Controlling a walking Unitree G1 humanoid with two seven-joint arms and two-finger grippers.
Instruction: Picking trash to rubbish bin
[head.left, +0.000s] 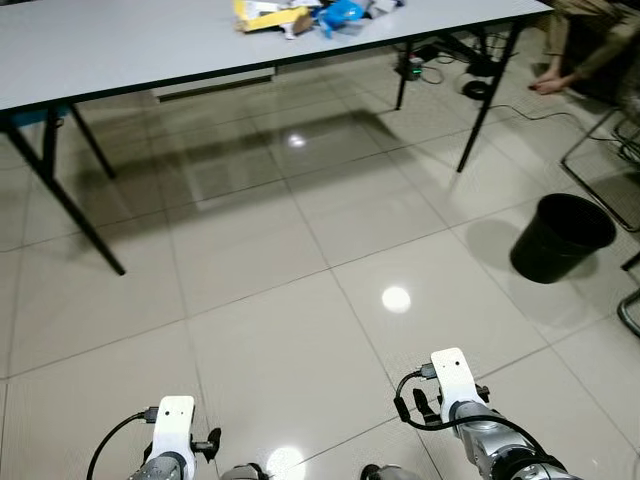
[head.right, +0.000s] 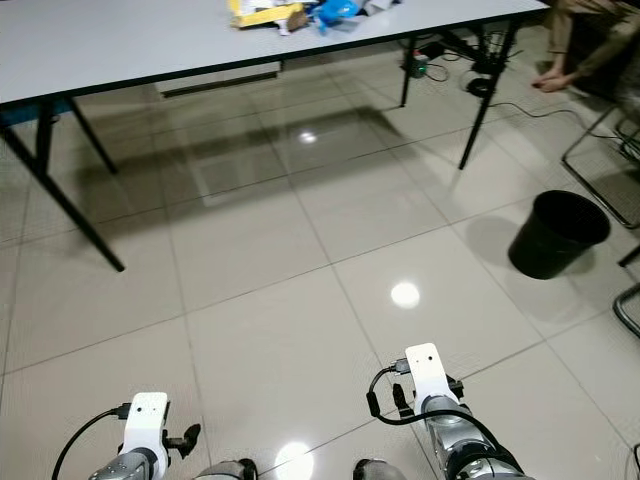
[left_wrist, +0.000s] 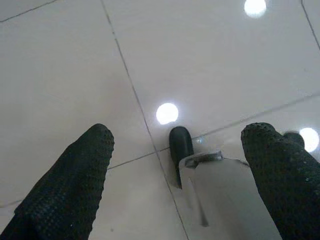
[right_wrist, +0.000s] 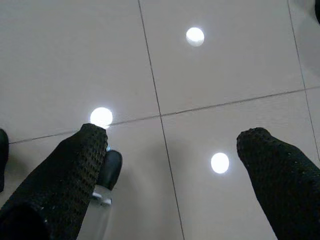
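Note:
A pile of trash (head.left: 300, 15), yellow, blue and white wrappers, lies by the near edge of a long grey table (head.left: 120, 45). A black rubbish bin (head.left: 562, 237) stands on the tiled floor to my right, its mouth facing up. Both arms hang low at the near edge of the head views, the left arm (head.left: 172, 430) and the right arm (head.left: 455, 385), far from the table and the bin. In the wrist views my left gripper (left_wrist: 180, 135) and right gripper (right_wrist: 174, 134) are open over bare floor tiles, holding nothing.
The table's black legs (head.left: 485, 95) stand between me and the trash. A person (head.left: 590, 50) sits at the far right. Metal chair frames (head.left: 600, 150) stand beside the bin. Cables and a small device (head.left: 415, 68) lie under the table. Glossy beige tiles stretch ahead.

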